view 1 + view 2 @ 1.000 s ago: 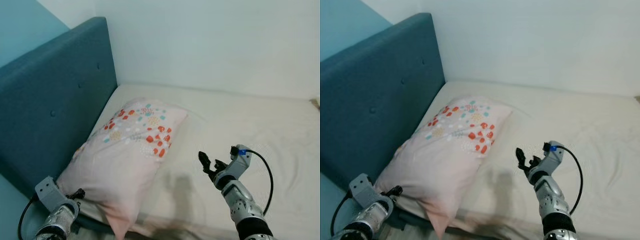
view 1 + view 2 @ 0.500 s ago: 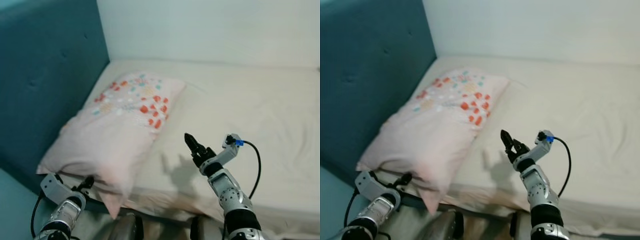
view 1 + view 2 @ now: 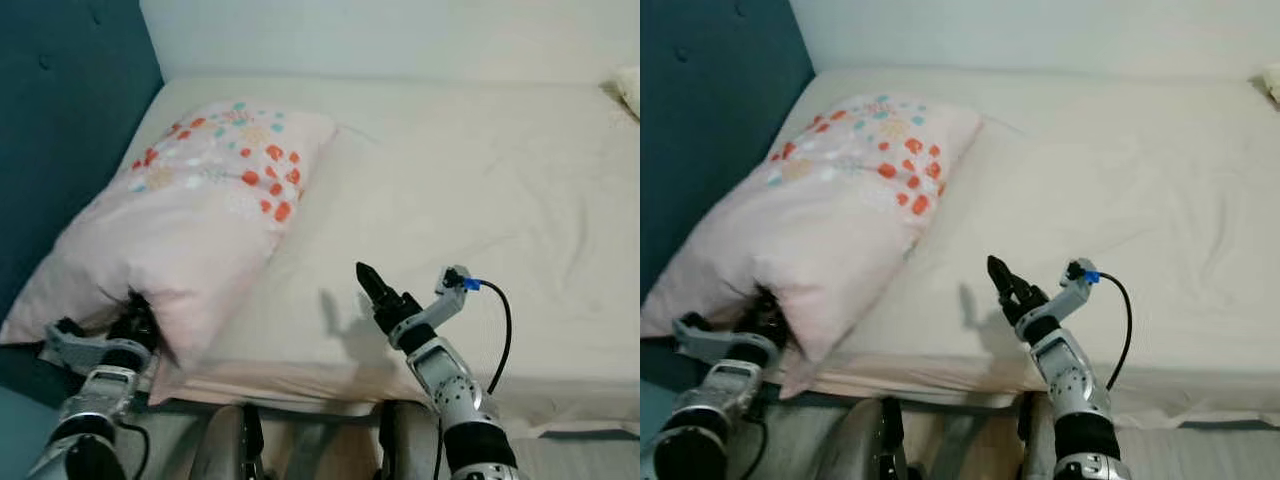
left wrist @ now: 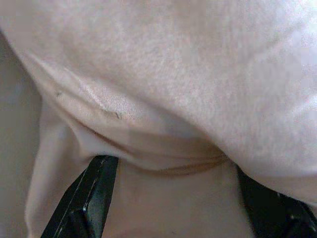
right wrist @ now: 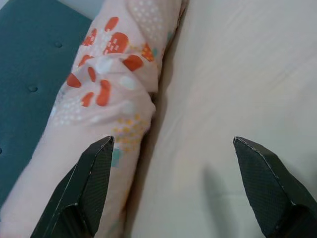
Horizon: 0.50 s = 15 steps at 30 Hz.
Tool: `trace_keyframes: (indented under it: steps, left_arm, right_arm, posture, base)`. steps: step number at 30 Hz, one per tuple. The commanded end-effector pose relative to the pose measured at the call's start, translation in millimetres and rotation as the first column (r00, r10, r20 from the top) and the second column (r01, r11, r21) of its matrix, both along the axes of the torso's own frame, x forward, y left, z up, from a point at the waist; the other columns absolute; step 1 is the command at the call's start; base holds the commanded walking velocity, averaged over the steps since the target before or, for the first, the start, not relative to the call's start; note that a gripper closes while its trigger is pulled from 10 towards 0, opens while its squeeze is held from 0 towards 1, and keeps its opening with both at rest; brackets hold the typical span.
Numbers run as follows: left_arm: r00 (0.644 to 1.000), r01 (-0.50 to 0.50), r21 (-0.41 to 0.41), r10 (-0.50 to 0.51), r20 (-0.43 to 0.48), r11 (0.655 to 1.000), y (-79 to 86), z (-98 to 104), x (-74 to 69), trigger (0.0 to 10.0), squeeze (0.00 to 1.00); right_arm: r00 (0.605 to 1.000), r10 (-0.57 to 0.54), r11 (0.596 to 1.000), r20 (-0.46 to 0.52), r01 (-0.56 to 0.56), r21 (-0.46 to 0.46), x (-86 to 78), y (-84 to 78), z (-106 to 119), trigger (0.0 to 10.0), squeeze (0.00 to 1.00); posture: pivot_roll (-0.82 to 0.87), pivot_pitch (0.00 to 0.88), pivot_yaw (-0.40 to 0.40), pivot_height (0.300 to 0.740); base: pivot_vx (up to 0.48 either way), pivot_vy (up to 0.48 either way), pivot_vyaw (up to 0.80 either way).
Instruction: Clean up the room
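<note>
A pink pillow [image 3: 190, 200] with red, teal and yellow dots lies along the left side of the cream mattress [image 3: 470, 180], next to the teal headboard. My left gripper [image 3: 133, 322] is pushed in under the pillow's near end at the bed's front edge. In the left wrist view its fingers [image 4: 91, 193] stand wide apart, open, with pillow fabric [image 4: 168, 99] bulging between them. My right gripper [image 3: 368, 282] hovers open over the mattress near the front edge, to the right of the pillow, pointing toward it. The right wrist view has the pillow [image 5: 104, 99] ahead of its spread fingers [image 5: 89, 183].
The teal padded headboard [image 3: 60, 110] rises at the left and a white wall [image 3: 380, 35] runs behind the bed. A small pale item [image 3: 630, 88] lies at the far right of the mattress. My own legs [image 3: 225, 448] stand at the bed's front edge.
The camera has tipped down and drawn closer to the bed. My left gripper has gone from beside the pillow's near corner to under it. The right gripper stays open over the mattress.
</note>
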<state>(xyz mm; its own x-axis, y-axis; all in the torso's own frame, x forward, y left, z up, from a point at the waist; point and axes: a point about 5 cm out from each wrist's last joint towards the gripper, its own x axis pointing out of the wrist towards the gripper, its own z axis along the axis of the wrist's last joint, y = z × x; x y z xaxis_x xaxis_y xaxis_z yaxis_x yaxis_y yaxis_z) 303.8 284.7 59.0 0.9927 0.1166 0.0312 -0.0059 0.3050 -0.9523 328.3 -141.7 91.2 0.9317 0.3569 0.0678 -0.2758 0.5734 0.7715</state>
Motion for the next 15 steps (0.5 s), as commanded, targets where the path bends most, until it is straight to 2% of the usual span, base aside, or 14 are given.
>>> trace_keyframes:
  steps: [1, 5, 11, 12, 14, 15]
  left_arm:
    - [1.0, -0.013, 0.013, 0.013, -0.006, 1.0, 9.4, -3, -8.4, 10.0, 1.0]
    - [0.996, -0.075, 0.039, 0.077, -0.042, 0.996, 28.3, -9, -25.1, 10.0, 1.0]
    - [0.996, -0.069, 0.054, 0.071, -0.044, 0.996, 30.7, -8, -27.3, 10.0, 1.0]
    - [0.998, -0.065, 0.043, 0.065, -0.009, 0.997, 31.5, -6, -28.9, 10.0, 1.0]
    - [0.998, -0.065, 0.043, 0.065, -0.009, 0.997, 31.5, -6, -28.9, 10.0, 1.0]
    - [0.998, -0.055, 0.021, 0.054, 0.046, 0.998, 33.2, -4, -34.6, 10.0, 1.0]
  right_arm:
    - [1.0, 0.019, 1.0, -0.024, -0.019, -0.005, -4.5, 2.0, -6, 10.0, 0.0]
    - [0.999, 0.03, 0.999, -0.04, -0.031, -0.016, -6.4, 3.4, -9, 10.0, 0.0]
    - [0.997, 0.042, 0.998, -0.058, -0.045, -0.038, -6.5, 7.3, -12, 10.0, 0.0]
    - [0.997, 0.048, 0.998, -0.055, -0.051, -0.037, -6.0, 8.3, -12, 10.0, 0.0]
    - [0.997, 0.048, 0.998, -0.055, -0.051, -0.037, -6.0, 8.3, -12, 10.0, 0.0]
    - [0.997, 0.053, 0.998, -0.053, -0.055, -0.035, -5.2, 8.8, -11, 10.0, 0.0]
  posture:
    - [0.05, 0.262, -0.009, 0.515]
    - [0.06, 0.261, -0.015, 0.495]
    - [0.07, 0.255, -0.021, 0.48]
    - [0.07, 0.252, -0.023, 0.475]
    - [0.07, 0.252, -0.023, 0.475]
    - [0.08, 0.25, -0.025, 0.47]
  base:
    - [0.0, 0.0, 0.0]
    - [0.0, 0.0, 0.0]
    - [0.0, 0.0, 0.0]
    - [0.0, 0.0, 0.0]
    - [0.0, 0.0, 0.0]
    - [0.0, 0.0, 0.0]
